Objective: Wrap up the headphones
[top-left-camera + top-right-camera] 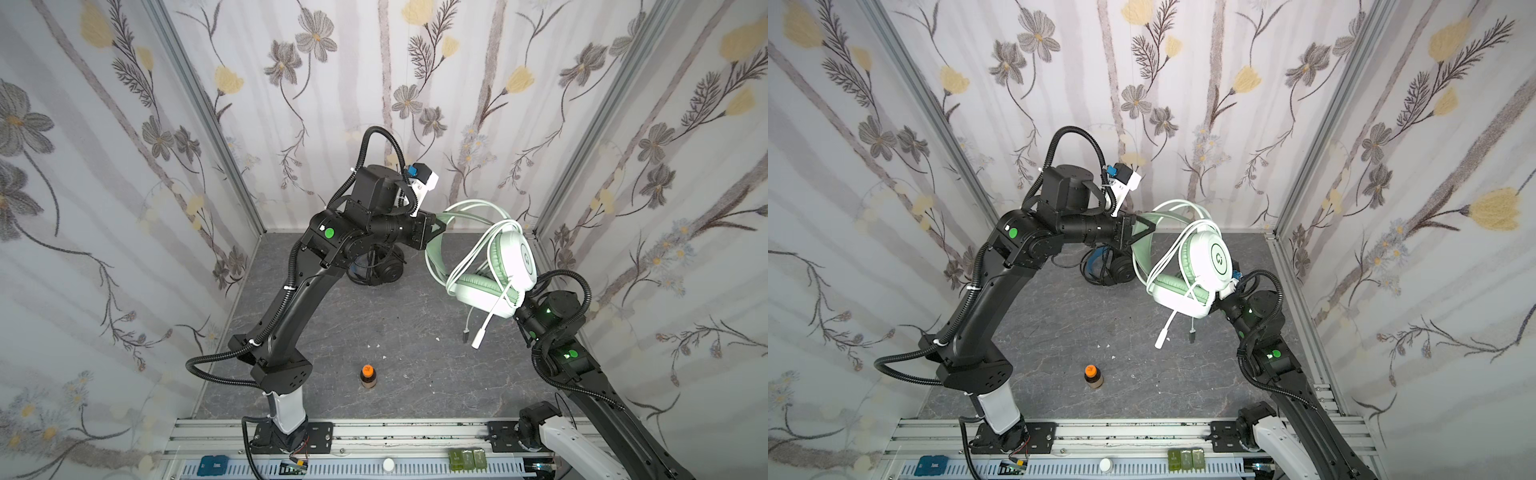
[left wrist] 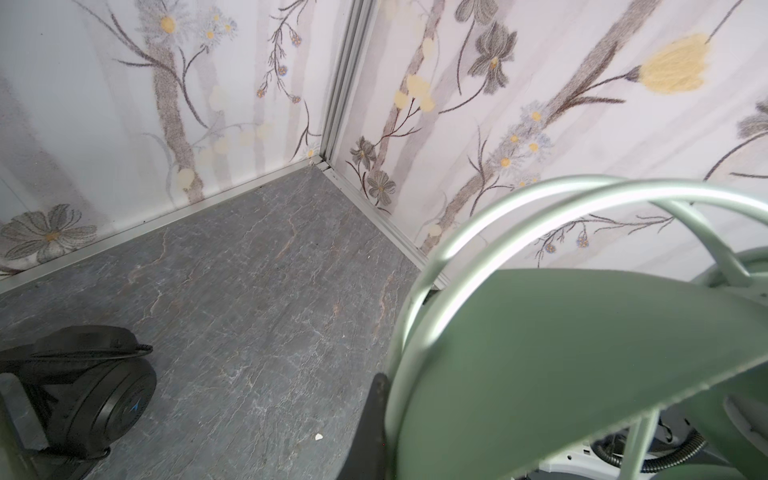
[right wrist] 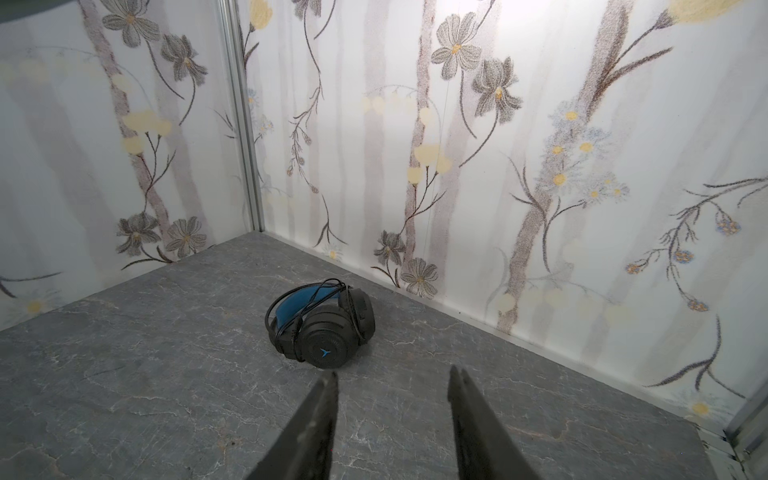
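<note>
Mint headset [image 1: 500, 266] hangs in the air right of centre, the left gripper [image 1: 437, 226] clamped on its headband. Its cable [image 1: 471, 258] is looped round the cups, with the plug end dangling. The right gripper [image 3: 392, 376] stands apart and empty. Best, I judge, to hold the band steady while the right catches that loose end. Two headsets: the black headset [image 3: 322, 328] lies on the table [image 1: 415, 374], at the back. One bottle [image 1: 368, 376].
</note>
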